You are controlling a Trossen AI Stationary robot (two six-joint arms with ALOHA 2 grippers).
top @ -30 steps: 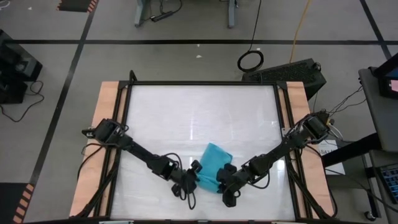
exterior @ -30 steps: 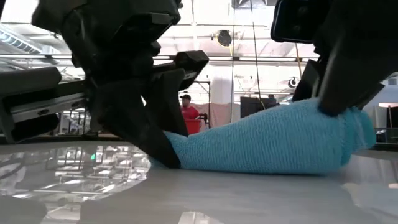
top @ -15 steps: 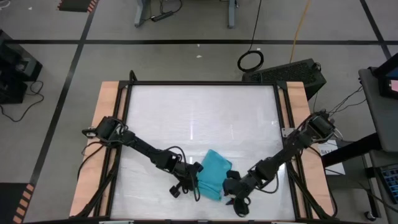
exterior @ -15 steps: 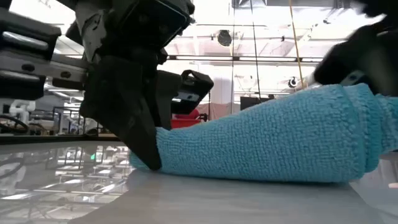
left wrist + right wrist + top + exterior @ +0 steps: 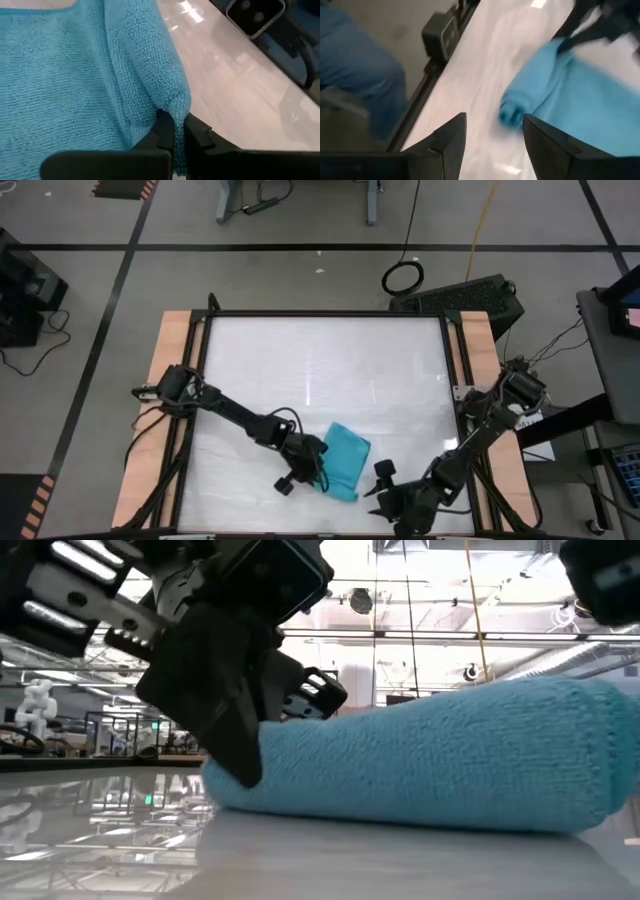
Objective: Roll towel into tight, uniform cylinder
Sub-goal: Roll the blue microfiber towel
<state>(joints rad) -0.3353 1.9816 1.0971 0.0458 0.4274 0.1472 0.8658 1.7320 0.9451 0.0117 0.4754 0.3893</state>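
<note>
Right gripper (image 5: 385,492): I see it at the table's near edge, apart from the cloth; its fingers (image 5: 451,139) stand spread with nothing between them.
Left gripper (image 5: 174,134): pinched closed on a fold at the cloth's near-left end.
Towel (image 5: 339,462): a small turquoise-blue terry cloth, partly rolled, lying near the front middle of the white glossy tabletop (image 5: 320,370); the low view shows one end fatter than the other.
Step in hand: I judge rolling is under way. I should keep the pinched edge taut, bring the right gripper back onto the free end, and turn both ends evenly so the taper closes.
Obstacles: none on the surface; cables trail beside the left arm.
</note>
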